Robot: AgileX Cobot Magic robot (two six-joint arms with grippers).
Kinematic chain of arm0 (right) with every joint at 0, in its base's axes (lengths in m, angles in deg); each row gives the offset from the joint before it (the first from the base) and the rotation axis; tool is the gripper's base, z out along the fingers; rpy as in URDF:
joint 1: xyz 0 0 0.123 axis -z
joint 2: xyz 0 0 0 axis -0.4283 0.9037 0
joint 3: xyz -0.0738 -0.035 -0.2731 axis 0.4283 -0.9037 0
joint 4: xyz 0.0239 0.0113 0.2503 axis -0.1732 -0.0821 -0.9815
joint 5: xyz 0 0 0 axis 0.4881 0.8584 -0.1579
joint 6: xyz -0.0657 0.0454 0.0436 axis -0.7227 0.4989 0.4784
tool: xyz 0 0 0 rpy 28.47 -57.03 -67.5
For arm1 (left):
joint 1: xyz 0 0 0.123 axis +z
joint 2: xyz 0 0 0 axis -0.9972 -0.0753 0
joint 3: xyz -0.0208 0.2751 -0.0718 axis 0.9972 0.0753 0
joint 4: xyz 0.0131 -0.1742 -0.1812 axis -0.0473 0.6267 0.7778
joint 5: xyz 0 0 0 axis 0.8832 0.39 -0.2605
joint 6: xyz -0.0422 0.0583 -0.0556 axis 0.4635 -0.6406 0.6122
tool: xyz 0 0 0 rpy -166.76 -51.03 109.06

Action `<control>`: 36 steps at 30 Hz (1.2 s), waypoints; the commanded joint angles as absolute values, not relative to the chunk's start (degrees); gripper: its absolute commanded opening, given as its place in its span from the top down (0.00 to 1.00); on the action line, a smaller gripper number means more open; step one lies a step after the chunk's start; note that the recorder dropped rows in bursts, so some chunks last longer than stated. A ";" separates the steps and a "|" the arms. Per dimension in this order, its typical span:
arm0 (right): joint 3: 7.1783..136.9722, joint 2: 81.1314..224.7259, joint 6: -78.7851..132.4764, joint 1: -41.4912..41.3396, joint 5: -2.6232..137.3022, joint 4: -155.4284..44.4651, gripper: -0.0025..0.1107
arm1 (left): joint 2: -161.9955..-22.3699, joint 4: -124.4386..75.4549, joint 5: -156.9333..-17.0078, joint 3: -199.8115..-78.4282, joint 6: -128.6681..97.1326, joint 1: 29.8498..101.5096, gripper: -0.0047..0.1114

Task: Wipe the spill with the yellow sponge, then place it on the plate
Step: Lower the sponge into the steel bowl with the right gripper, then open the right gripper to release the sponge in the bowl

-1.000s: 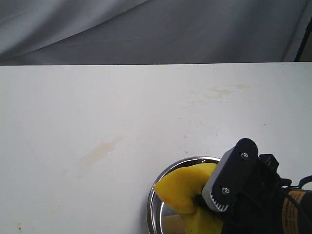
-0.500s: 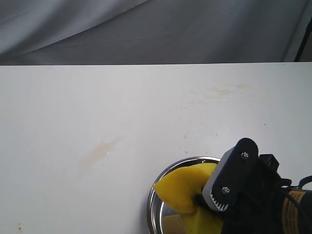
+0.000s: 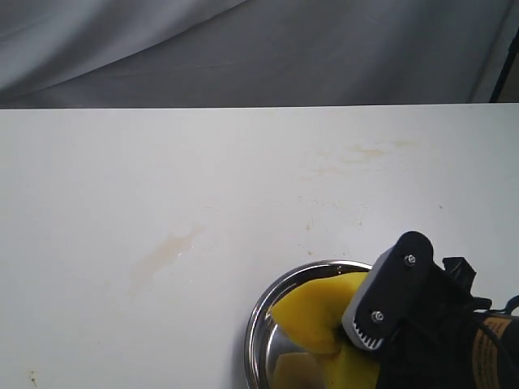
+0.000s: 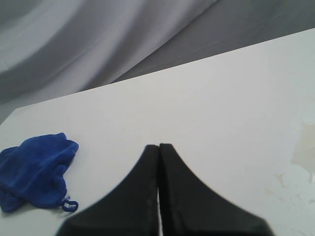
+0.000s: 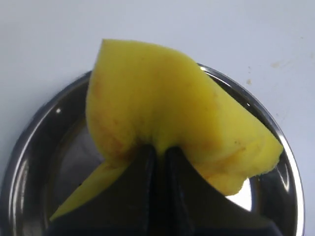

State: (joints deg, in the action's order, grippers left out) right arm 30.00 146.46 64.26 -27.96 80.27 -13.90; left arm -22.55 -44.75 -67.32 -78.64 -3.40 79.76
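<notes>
The right gripper (image 5: 158, 151), nearly closed, is pinching the yellow sponge (image 5: 162, 98) — creased, brown-smudged — over the plate (image 5: 29, 147) at five o'clock.

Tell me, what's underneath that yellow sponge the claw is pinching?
The shiny plate, its rim and some floor showing. The yellow sponge and right gripper hide its middle; whether sponge touches plate is unclear.

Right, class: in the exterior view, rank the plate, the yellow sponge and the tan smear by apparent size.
1. plate, partly cut off and covered.
2. yellow sponge.
3. tan smear; its faint edges make this place unsure.
</notes>
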 commanded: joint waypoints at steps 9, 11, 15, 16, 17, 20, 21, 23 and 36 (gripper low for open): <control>29.73 146.24 74.43 -27.79 80.79 -5.92 0.98 | -22.37 -44.78 -67.52 -78.43 -3.24 79.44 0.96; 29.73 146.24 74.43 -27.79 81.76 -5.79 0.98 | -22.37 -44.78 -67.52 -78.43 -3.24 79.44 0.96; 29.73 146.24 76.28 -27.79 81.88 -5.69 0.98 | -22.37 -44.78 -67.52 -78.43 -3.24 79.44 0.96; 29.73 146.24 77.20 -27.79 82.29 -5.69 0.96 | -22.37 -44.78 -67.52 -78.43 -3.24 79.44 0.96; 29.73 146.24 77.48 -27.79 82.75 -5.69 0.94 | -22.37 -44.78 -67.52 -78.43 -3.24 79.44 0.96; 29.73 146.24 77.96 -27.79 84.97 -5.69 0.79 | -22.37 -44.78 -67.52 -78.43 -3.24 79.44 0.96; 29.73 146.24 79.31 -27.79 86.03 -4.62 0.69 | -22.37 -44.78 -67.52 -78.43 -3.24 79.44 0.96; 29.73 146.24 84.96 -27.79 87.37 -1.09 0.46 | -22.37 -44.78 -67.52 -78.43 -3.24 79.44 0.96; 30.78 145.62 91.25 -27.79 87.34 5.54 0.21 | -22.37 -44.78 -67.52 -78.43 -3.24 79.44 0.96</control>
State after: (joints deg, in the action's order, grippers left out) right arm 30.12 146.46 90.74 -27.96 87.77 4.67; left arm -22.55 -44.75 -67.32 -78.64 -3.46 79.76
